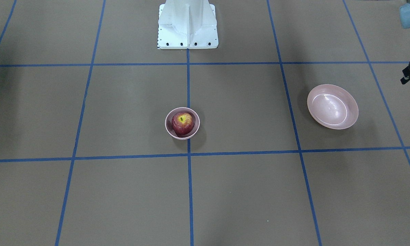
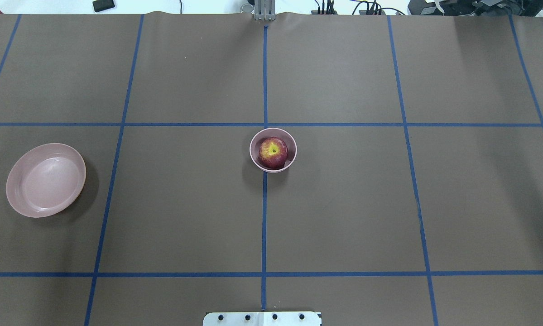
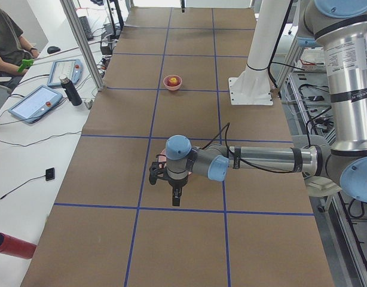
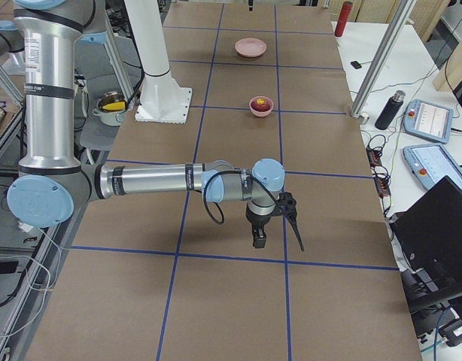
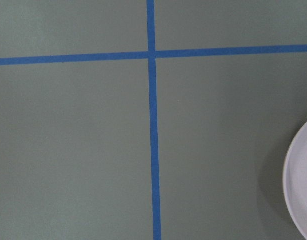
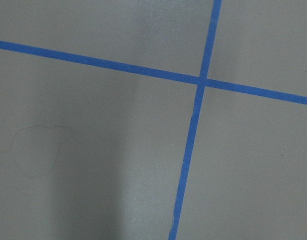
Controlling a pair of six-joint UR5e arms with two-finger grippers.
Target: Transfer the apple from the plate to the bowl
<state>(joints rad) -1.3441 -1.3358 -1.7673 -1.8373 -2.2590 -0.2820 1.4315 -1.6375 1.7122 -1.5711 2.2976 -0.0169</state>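
The dark red apple (image 1: 183, 123) sits in the small deep pink bowl (image 1: 169, 132) at the table's middle; it also shows in the overhead view (image 2: 272, 153) inside the bowl (image 2: 254, 159). The wide pink plate (image 2: 45, 180) lies empty on the robot's left side, and its rim shows in the left wrist view (image 5: 299, 185). My left gripper (image 3: 176, 198) hangs above the table close to the plate. My right gripper (image 4: 259, 239) hangs over bare table on the robot's right. Both show only in the side views, and they are open.
The white robot base (image 1: 187, 27) stands at the robot's edge of the table. Blue tape lines grid the brown table cover. A side table holds tablets (image 3: 34, 103) and a dark bottle (image 3: 70, 91), with a seated person (image 3: 5, 37) behind.
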